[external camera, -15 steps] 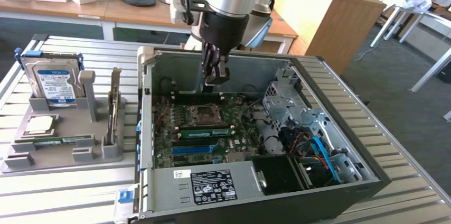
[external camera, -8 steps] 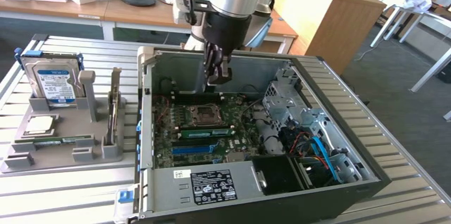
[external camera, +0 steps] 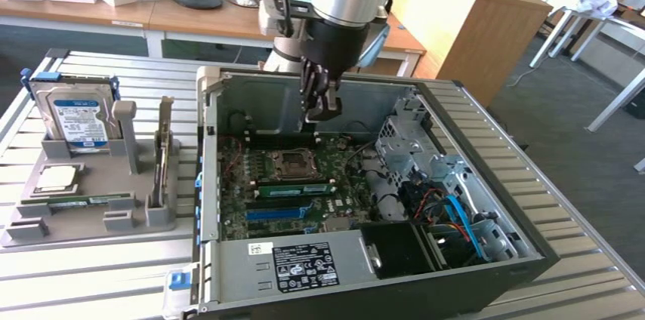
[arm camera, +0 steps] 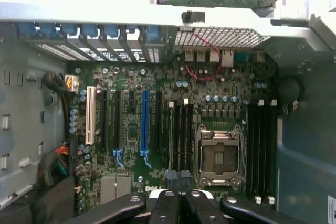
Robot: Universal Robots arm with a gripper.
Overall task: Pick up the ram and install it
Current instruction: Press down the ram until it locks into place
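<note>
A ram (external camera: 294, 188), a long green strip with dark chips, stands in a motherboard slot between the processor socket (external camera: 292, 161) and the blue slot (external camera: 277, 213). Another green strip of the same kind (external camera: 86, 201) stands on edge in the grey holder at the exterior view's left. My gripper (external camera: 320, 112) hangs inside the open computer case, above the board's far edge and clear of both strips. Its fingers are shut with nothing between them. In the wrist view the gripper (arm camera: 181, 205) hovers over the memory slots (arm camera: 181, 135) beside the socket (arm camera: 218, 156).
The grey holder (external camera: 30, 229) also carries a hard drive (external camera: 81, 120), a silver processor (external camera: 59, 178) and an upright board (external camera: 162, 158). The case walls (external camera: 207, 176), a drive cage (external camera: 408, 146) and cables (external camera: 454, 210) hem in the motherboard. Desks stand behind.
</note>
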